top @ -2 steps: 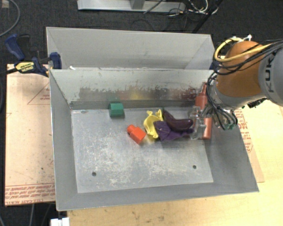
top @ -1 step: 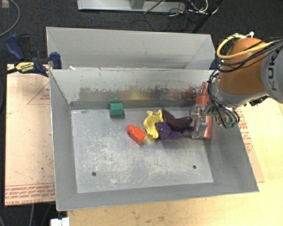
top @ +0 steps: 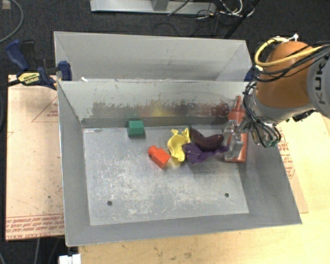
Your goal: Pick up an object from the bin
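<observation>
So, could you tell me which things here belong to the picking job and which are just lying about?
In the job: grey bin; end effector, low at its right side; purple floppy thing, right beside it.
Lying about: yellow crumpled thing; orange block; green block by the back wall.

- Dark purple floppy thing [top: 202, 146], crumpled and lying flat, just beside the jaws.
- Yellow crumpled thing [top: 178, 143] touching it, farther from the jaws.
</observation>
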Tool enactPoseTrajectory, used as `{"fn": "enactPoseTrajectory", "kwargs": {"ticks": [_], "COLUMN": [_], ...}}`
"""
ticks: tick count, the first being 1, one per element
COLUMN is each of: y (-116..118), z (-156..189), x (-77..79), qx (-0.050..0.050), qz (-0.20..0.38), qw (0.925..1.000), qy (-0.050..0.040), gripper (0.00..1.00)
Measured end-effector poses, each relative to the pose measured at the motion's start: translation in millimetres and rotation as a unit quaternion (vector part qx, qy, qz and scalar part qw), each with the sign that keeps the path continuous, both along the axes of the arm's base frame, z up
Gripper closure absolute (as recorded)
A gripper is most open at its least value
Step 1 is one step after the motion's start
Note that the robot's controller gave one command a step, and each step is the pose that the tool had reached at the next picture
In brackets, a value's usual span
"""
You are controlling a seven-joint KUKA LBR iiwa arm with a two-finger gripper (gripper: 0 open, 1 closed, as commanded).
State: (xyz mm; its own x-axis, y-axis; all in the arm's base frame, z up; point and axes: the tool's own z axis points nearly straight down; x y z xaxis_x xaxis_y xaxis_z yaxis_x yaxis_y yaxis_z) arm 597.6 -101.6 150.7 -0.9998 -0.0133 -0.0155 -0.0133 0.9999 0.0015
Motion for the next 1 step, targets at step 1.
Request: {"fn": "enactPoseTrajectory", "kwargs": {"ticks": [1], "y": [0.0], "z": [3.1], "x": [0.4], "qx": [0.000], "qz": [0.000], "qw": [1.0000], "qy": [-0.0007], "gripper": [1.00]}}
